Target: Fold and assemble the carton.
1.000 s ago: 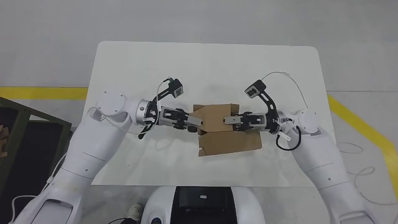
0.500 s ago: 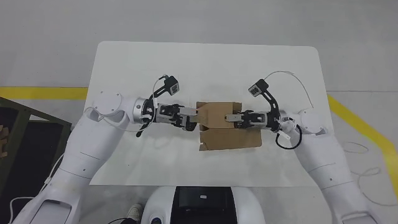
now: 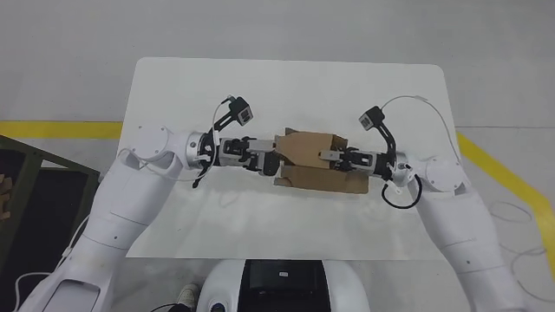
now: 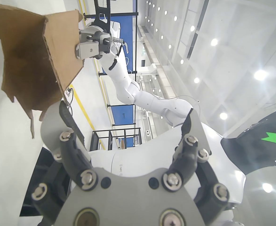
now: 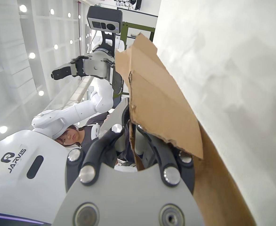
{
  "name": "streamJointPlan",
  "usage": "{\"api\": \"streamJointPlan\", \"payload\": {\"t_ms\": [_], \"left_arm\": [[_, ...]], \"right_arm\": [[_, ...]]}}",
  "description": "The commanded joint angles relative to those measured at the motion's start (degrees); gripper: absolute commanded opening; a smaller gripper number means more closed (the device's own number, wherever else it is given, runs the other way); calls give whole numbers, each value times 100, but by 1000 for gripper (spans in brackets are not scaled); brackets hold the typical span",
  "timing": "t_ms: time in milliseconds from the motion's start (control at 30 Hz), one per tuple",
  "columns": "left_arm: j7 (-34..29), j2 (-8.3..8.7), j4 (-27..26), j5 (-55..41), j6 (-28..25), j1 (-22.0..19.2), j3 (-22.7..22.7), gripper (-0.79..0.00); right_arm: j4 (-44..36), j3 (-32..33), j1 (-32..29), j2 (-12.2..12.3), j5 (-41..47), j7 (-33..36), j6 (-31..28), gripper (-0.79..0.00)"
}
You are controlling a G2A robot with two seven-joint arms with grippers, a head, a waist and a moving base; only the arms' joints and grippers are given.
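The carton (image 3: 314, 166) is in the middle of the table (image 3: 173, 95), a bit nearer the near edge than the far one. There is one carton. It is plain brown card, half folded, with flaps sticking out at its ends. From the top view I cannot tell if its bottom sits on the table or hangs just above it.

Two arms come in from the near corners, one from each side. Both bend at the elbow, and the forearms lie almost flat and point at each other, with the carton between them.

The left arm comes in from the left. The left tool (image 4: 127, 110) is at the left end of the carton. Its two fingers (image 4: 68, 121) are spread wide apart and grip nothing. One finger sits right by a ragged corner of the card.

The right arm comes in from the right. The right tool (image 5: 130, 122) is at the right end of the carton. Its fingers are pressed close, with a thin wall of card pinched between them. The left wrist view shows this tool clamped on the edge of a flap.

Past the carton, the white table goes on to its far edge.
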Motion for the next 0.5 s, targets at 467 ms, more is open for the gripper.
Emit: {"api": "streamJointPlan", "payload": {"t_ms": [467], "left_arm": [[83, -26, 128, 122, -131, -75, 94, 0]], "right_arm": [[-421, 3, -133, 42, 395, 159, 150, -785]]}}
